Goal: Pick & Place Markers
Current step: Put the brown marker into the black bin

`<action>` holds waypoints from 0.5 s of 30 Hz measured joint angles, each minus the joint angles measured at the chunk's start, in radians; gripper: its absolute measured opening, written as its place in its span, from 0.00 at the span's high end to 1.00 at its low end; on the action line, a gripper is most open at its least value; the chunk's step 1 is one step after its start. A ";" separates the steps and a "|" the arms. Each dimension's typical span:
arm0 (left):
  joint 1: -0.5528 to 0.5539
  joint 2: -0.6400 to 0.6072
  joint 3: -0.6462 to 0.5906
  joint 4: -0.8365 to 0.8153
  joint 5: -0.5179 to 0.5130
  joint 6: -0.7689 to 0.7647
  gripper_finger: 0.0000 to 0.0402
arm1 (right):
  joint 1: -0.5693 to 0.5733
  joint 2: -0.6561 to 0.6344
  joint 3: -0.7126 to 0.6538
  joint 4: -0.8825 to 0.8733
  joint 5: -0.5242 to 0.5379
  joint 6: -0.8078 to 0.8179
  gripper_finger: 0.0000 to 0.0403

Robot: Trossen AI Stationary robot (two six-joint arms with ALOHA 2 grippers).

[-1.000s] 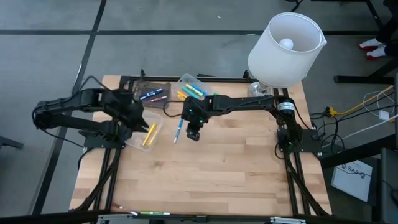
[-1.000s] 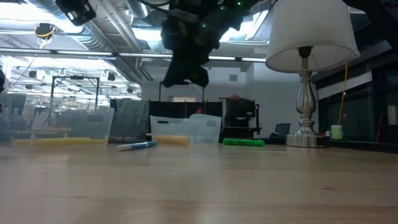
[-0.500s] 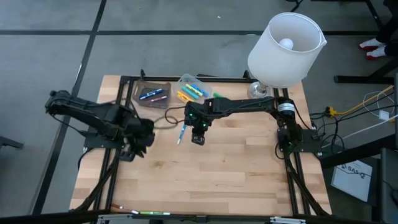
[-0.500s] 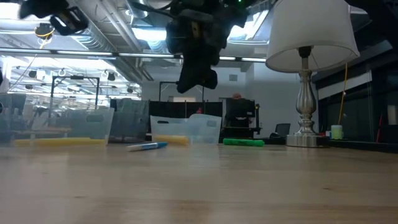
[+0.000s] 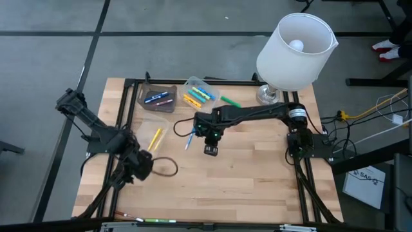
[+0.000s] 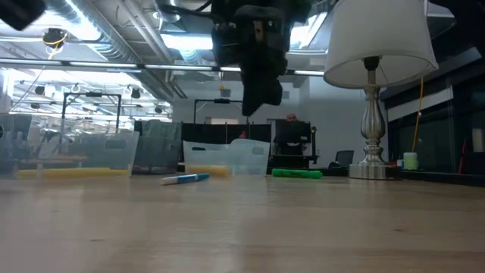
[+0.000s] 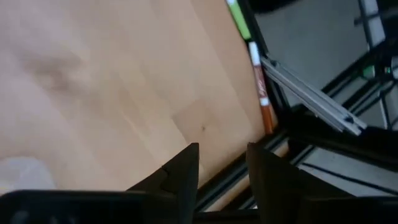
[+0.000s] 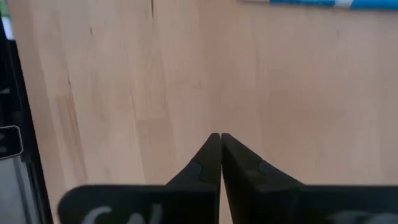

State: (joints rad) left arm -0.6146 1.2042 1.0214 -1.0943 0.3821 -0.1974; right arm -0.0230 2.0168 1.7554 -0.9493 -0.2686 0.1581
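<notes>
A blue marker (image 5: 190, 138) (image 6: 186, 179) lies flat on the table, and my right gripper (image 5: 210, 149) (image 8: 219, 140) hovers shut just to its near right, touching nothing. A yellow marker (image 5: 154, 138) lies in a clear container (image 5: 145, 124). A green marker (image 5: 230, 102) lies on the wood at the far side. My left gripper (image 5: 138, 166) (image 7: 222, 168) is open over the table's near left, holding nothing. An orange-and-white marker (image 7: 261, 93) and a green one (image 7: 236, 18) lie along the table's near edge.
A dark grey container and a clear one (image 5: 158, 98) (image 5: 198, 93) with several markers stand at the far edge. A lamp (image 5: 293, 51) stands at the far right corner. A dark cable loop (image 5: 166, 166) lies beside my left gripper. Bare wood spreads over the table's middle and right.
My left gripper has swung away from the clear container toward the table's near left, sinking and turning as it went. My right gripper has drifted a little toward the near right, tipping further down. The blue marker has shifted slightly toward the right on the table.
</notes>
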 joint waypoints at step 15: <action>-0.255 0.026 -0.084 0.272 -0.138 -0.106 0.65 | 0.000 -0.051 0.000 0.116 0.131 0.326 0.94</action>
State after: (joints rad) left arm -0.8692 1.2299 0.9372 -0.8227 0.2445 -0.3035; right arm -0.0235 1.9659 1.7554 -0.8328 -0.1374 0.4844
